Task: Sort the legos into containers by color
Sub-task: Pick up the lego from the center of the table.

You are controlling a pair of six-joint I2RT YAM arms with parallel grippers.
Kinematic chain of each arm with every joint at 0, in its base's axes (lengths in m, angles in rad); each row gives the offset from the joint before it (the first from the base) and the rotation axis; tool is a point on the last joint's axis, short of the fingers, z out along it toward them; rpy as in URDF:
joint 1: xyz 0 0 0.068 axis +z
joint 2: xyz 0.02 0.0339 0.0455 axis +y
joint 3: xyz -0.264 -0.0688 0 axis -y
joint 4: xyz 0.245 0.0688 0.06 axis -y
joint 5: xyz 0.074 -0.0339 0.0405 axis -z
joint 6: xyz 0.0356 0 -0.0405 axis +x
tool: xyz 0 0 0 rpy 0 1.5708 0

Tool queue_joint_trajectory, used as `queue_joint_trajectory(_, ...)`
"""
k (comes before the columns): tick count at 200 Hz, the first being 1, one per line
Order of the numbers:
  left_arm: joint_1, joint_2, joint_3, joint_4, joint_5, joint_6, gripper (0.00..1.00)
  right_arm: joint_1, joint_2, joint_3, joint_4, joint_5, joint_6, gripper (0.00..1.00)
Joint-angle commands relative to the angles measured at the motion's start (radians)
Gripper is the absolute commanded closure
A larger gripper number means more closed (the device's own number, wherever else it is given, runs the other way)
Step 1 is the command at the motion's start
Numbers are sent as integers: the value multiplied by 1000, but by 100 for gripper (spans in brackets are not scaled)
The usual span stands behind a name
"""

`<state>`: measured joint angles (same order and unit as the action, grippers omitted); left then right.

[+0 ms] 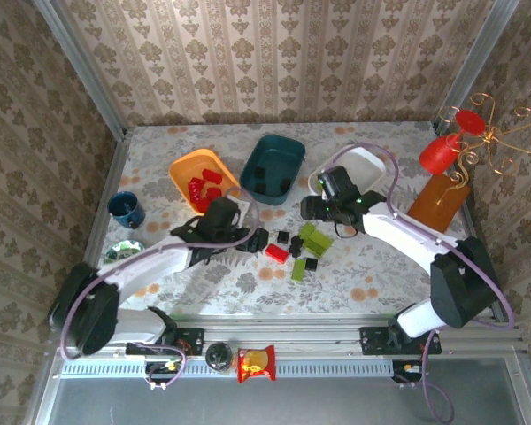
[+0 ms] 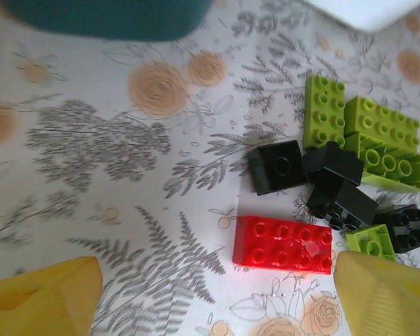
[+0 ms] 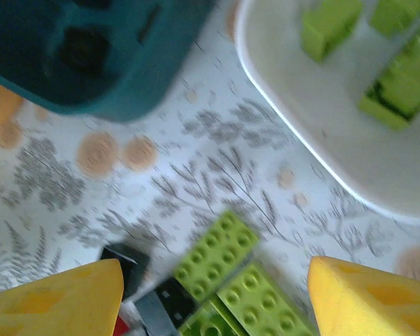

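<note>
Sorting looked partly done. Red bricks (image 1: 203, 184) lay in the orange bin (image 1: 188, 166), black ones (image 1: 264, 176) in the teal bin (image 1: 285, 149), and the right wrist view showed green bricks (image 3: 329, 24) inside the white bin (image 3: 294, 133), so each colour already had its home. A loose pile (image 1: 303, 246) of red, black and green bricks lay on the table (image 1: 248, 279), between the two arms and just in front of the bins.

The left gripper (image 2: 213, 301) hung above the table to the left of that pile with its fingers spread wide and nothing between them. A red brick (image 2: 283, 243) lay flat, studs up, just ahead of the gap and closer to one finger (image 2: 385, 294) than the other, with a black brick (image 2: 341, 203) just behind it. That placing suggested the red brick was the target. It sat at the pile's near edge, where the fingers could straddle it without knocking the rest. The gripper would probably need to shift sideways to centre on it before closing.

The right gripper (image 3: 213, 301) was also spread wide and empty. It hovered above the table between the white bin's rim and the pile, with loose green bricks (image 3: 217, 255) directly below. Beside the white bin, it was well placed to take green, leaving red for the left arm, which was nearer the orange bin.
</note>
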<state>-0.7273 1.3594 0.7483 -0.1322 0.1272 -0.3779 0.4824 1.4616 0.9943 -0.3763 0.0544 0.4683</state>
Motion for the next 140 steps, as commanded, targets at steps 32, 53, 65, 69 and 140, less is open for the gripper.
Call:
queue_joint_trajectory(32,-55,207,149,-24,84,79,12,-13,-114,-58,-20,54,26,28)
queue_joint_trajectory(53,-70,268,203,-54,77,106,13,-16,-119,-63,-18,58,26,29)
queue_joint_trajectory(65,-75,297,223,-62,77,114,15,-20,-121,-65,-19,59,26,28)
queue_joint_trajectory(69,-76,306,228,-63,78,115,16,-21,-122,-65,-19,58,24,28)
queue_joint_trajectory(140,-109,427,330,-120,33,163,21,-36,-139,-86,-19,59,23,28)
